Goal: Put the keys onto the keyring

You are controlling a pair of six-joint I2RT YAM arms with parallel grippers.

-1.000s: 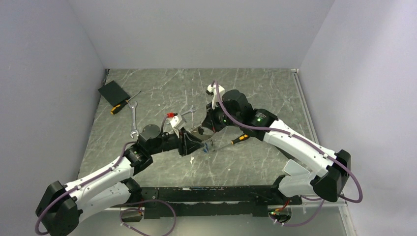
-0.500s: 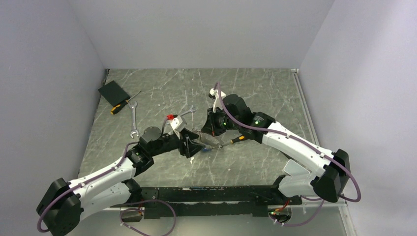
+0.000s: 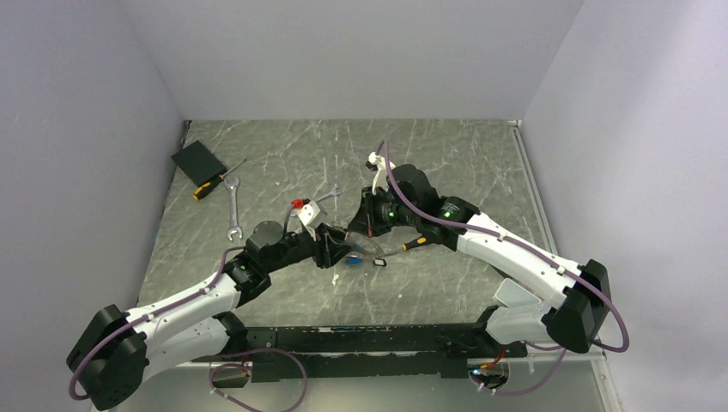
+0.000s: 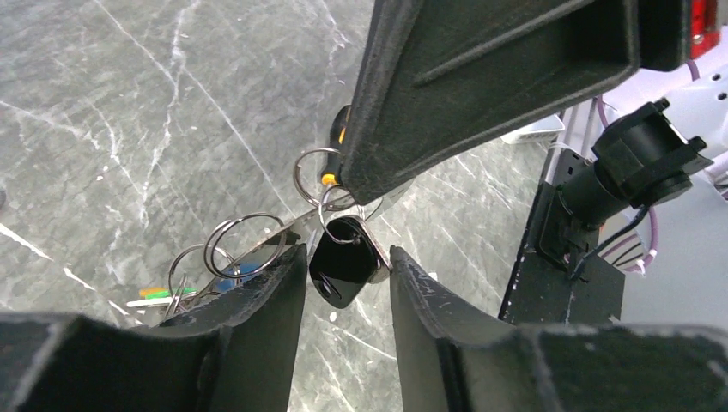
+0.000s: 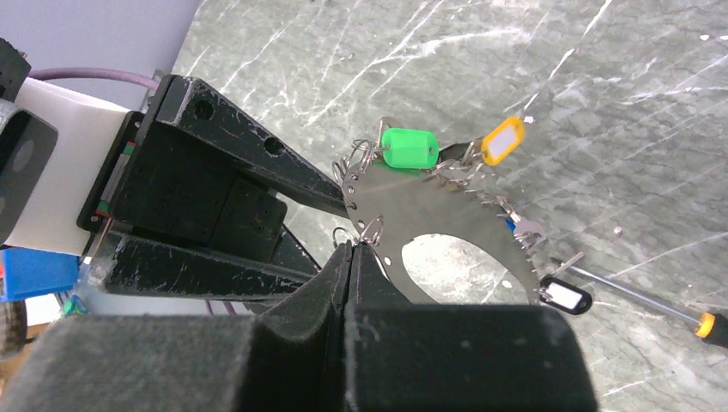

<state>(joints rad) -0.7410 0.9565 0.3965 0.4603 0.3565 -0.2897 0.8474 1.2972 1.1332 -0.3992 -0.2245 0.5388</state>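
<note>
The keyring [image 5: 412, 202] is a flat silver hoop held above the table, also in the top view [image 3: 367, 246]. Keys hang from its rim on small split rings: a green head [image 5: 409, 148], a yellow one [image 5: 502, 140], a black one with a white label [image 5: 565, 297]. My right gripper [image 5: 350, 245] is shut on the hoop's near rim. My left gripper [image 4: 348, 253] faces it from the left [image 3: 341, 251]. A black key head [image 4: 343, 262] on a small ring sits between its fingers, which are still closing on it. More split rings [image 4: 249, 245] show on its left.
An orange-handled screwdriver [image 3: 418, 242] lies just right of the keyring. A wrench [image 3: 330, 196] lies behind the grippers. At the back left are a second wrench [image 3: 234, 210], another screwdriver [image 3: 206, 187] and a black pad [image 3: 197, 159].
My right gripper has lowered the keyring towards the table. My left gripper has shifted slightly back and now has the black key head between its fingers.
</note>
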